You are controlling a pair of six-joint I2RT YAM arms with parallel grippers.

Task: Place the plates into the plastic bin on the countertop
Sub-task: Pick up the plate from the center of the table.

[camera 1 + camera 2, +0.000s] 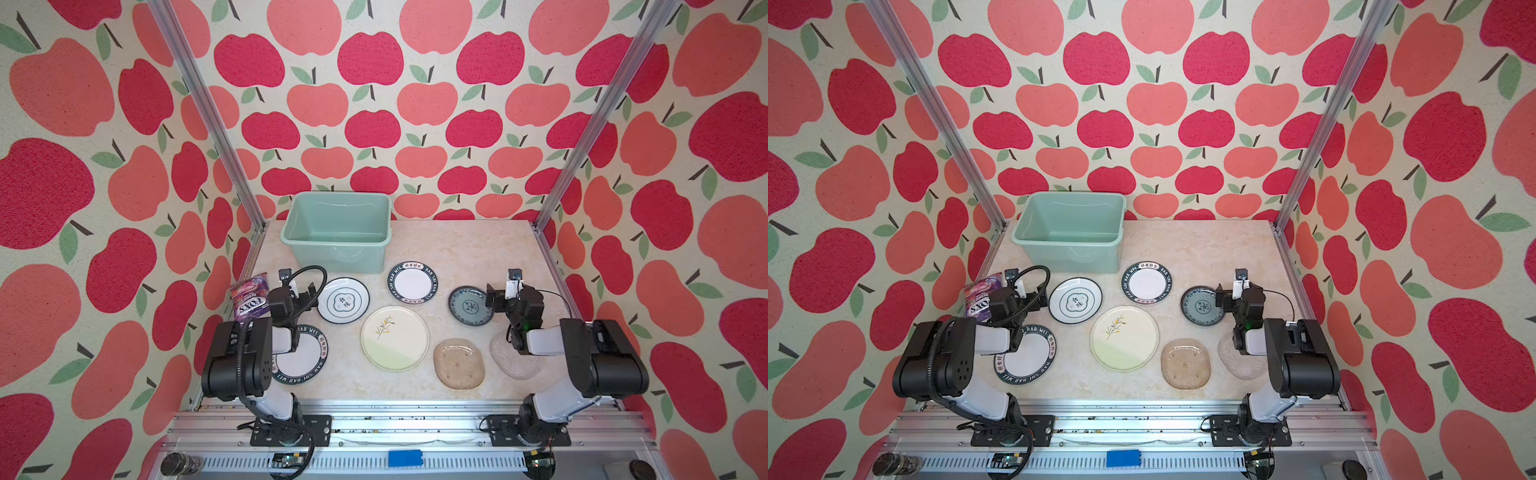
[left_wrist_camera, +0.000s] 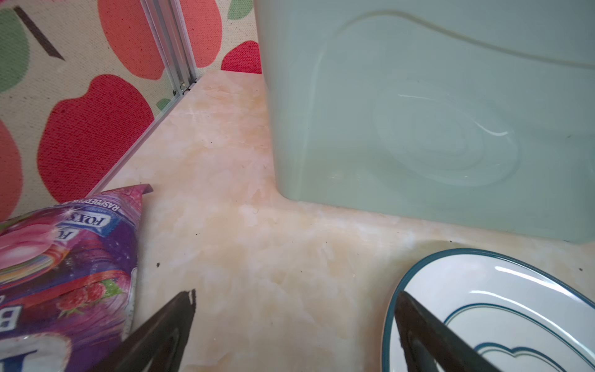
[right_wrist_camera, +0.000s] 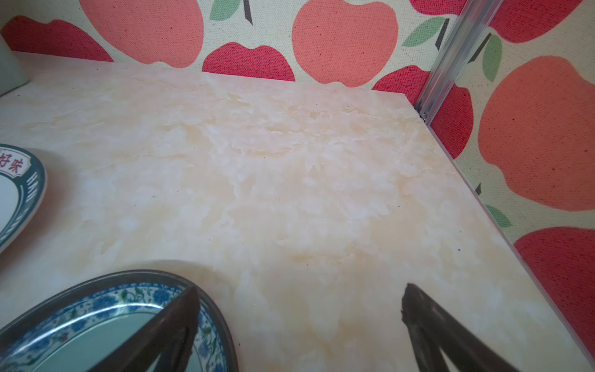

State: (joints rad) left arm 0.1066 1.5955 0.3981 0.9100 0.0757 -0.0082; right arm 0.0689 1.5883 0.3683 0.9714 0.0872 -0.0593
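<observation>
The left gripper [image 2: 296, 299] stands wide open and holds nothing: one finger is over the rim of the white emblem plate [image 2: 515, 299], the other is over the bare countertop [image 2: 257, 244] near the purple candy bag [image 2: 64, 264]. The right gripper [image 3: 299, 290] is also fully open and empty, with one finger over the edge of the teal floral plate [image 3: 74, 322]; if it touches the plate, I cannot tell. In both top views all seven plates lie on the countertop, outside the mint-green bin [image 1: 338, 257]

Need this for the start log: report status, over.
Left hand open, empty; right hand open, empty. Seven plates on countertop, bin empty. Candy bag at left edge, off the route.
</observation>
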